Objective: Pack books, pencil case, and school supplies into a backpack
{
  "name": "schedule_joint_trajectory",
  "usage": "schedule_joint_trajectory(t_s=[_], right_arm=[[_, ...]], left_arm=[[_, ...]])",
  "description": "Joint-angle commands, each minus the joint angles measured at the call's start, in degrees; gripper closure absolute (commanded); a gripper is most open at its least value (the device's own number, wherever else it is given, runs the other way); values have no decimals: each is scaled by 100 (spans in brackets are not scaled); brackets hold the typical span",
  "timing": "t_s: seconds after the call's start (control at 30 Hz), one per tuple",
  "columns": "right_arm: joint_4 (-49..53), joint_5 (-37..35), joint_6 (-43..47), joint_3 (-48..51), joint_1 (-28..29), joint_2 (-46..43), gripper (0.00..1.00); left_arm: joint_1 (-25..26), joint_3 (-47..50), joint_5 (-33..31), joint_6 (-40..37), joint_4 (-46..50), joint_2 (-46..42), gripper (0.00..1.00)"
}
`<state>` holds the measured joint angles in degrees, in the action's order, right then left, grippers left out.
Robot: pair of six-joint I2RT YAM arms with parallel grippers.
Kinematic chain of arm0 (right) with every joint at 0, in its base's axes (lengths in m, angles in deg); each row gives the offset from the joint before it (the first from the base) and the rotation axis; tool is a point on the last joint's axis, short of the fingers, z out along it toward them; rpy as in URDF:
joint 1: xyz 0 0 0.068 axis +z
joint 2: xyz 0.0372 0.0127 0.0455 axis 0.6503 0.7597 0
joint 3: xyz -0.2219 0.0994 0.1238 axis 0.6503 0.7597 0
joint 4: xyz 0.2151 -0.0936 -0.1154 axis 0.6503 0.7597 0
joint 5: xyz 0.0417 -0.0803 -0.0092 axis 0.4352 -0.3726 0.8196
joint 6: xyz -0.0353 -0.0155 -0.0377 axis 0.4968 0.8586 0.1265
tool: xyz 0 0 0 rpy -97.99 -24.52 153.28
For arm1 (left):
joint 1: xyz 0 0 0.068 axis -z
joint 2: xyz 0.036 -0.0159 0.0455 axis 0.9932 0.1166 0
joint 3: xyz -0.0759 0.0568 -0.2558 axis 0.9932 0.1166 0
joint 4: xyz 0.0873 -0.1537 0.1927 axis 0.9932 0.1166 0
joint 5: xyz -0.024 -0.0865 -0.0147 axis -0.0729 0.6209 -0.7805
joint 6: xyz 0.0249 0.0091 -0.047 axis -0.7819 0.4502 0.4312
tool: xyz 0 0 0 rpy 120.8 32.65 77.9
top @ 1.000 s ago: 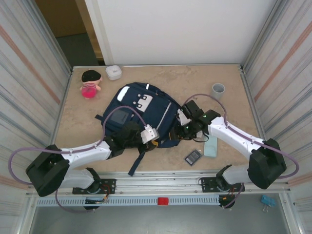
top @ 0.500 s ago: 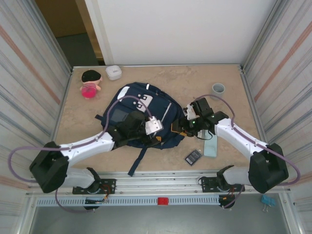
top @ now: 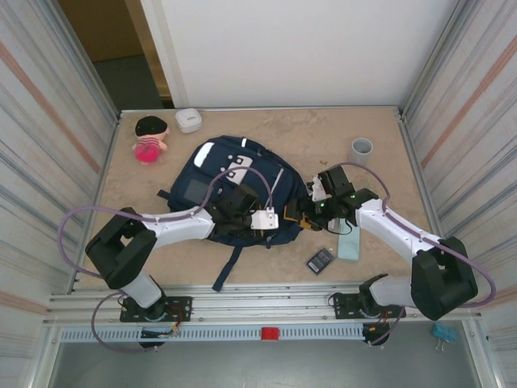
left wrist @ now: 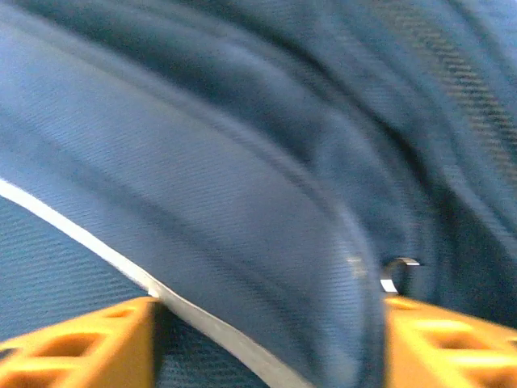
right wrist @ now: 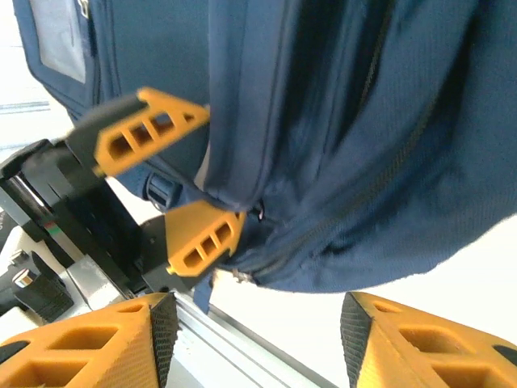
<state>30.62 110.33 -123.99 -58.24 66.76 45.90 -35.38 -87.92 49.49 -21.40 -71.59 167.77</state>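
left pincer (right wrist: 222,166) closing on backpack (right wrist: 339,121) fold

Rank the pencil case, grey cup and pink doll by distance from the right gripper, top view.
1. pencil case, just right of the right gripper, near side.
2. grey cup, far right corner.
3. pink doll, far left corner.

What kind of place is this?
Probably a robot test booth: left arm and right arm mounted at the edge of a table, ribbed metal walls around, a backpack laid out.
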Motion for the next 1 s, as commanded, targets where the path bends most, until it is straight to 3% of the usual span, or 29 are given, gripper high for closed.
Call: schedule_joint_trajectory(t_s=[0.0, 0.07, 0.1, 0.3, 0.53, 0.63, 0.73, 0.8, 0.87, 0.97], right_arm=[[-21, 85, -46, 68, -66, -163, 42], [-62, 51, -2, 41, -87, -281, 39], [-86, 16, -4, 36, -93, -357, 37], [-439, -48, -19, 67, -262, -882, 31], [-1751, 468, -684, 11, -309, -702, 20], [-2228, 585, -1021, -88, -236, -359, 20], [-1630, 397, -774, -519, -68, -75, 21], [-790, -218, -552, -762, -11, 77, 30], [-223, -691, -435, -736, -17, 228, 50], [-181, -996, -510, -313, -74, 374, 66]], left_arm=[[-71, 34, -226, -40, -417, -84, 80], [-122, 183, 45, 263, -629, -462, 99], [-160, 232, 177, 453, -710, -713, 100], [-804, 433, 1337, 1748, -1045, -2123, 100], [-1508, 508, 2410, 2430, -1419, -2668, 100], [-1621, 564, 2545, 2582, -1625, -2698, 100], [-1637, 587, 2561, 2749, -1748, -2719, 100], [-1680, 716, 2582, 3017, -2116, -2781, 100], [-1749, 806, 2594, 3290, -2438, -2841, 100], [-1811, 781, 2526, 3442, -2624, -2917, 100]])
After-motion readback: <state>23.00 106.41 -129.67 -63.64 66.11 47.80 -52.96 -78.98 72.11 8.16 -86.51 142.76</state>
